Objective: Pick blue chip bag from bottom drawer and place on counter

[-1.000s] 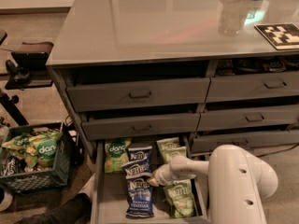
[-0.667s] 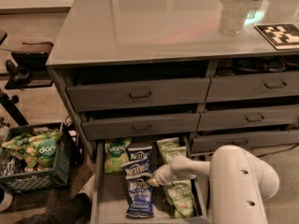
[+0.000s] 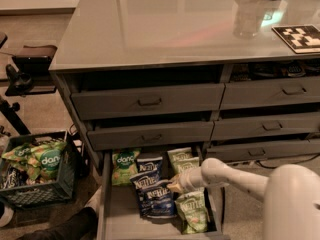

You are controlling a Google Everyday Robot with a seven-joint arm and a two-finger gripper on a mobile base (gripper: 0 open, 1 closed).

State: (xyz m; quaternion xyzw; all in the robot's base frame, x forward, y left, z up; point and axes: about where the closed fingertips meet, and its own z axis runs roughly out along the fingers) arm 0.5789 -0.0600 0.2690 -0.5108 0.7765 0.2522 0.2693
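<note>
The bottom drawer is pulled open at the lower left of the cabinet. In it lie three blue chip bags: one at the back, one in the middle and one nearer the front. My gripper, at the end of the white arm, reaches down from the right into the drawer. It sits at the right edge of the middle and front blue bags. The counter is the glossy grey top above.
A green dang bag and pale green Kettle bags share the drawer. The drawer fronts above stand slightly open. A clear bottle and a black-and-white tag sit on the counter's right. A crate of snack bags stands at the left.
My gripper has shifted slightly right and up inside the drawer. The front blue bag appears to lie a little farther back than before.
</note>
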